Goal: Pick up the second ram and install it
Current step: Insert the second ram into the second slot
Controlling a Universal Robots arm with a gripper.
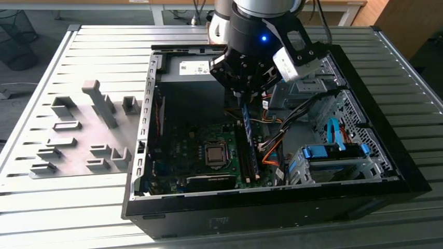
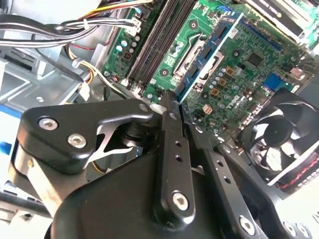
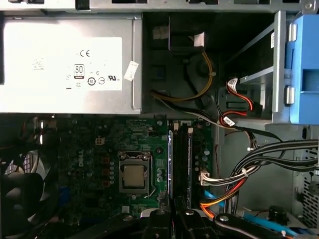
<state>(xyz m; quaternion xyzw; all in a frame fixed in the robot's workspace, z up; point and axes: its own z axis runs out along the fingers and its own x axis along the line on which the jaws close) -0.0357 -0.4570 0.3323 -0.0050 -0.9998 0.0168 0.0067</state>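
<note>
Gripper (image 1: pixel 244 97) hovers over the open computer case (image 1: pixel 387 155), its body covering the top end of the second ram (image 1: pixel 248 136). Fingers (image 2: pixel 172 124) pinch that blue stick edge-on. In the exterior view its long axis runs along the motherboard (image 1: pixel 194 150) slots, the free end pointing toward the case's near wall, just above the memory slots (image 3: pixel 182 154)
</note>
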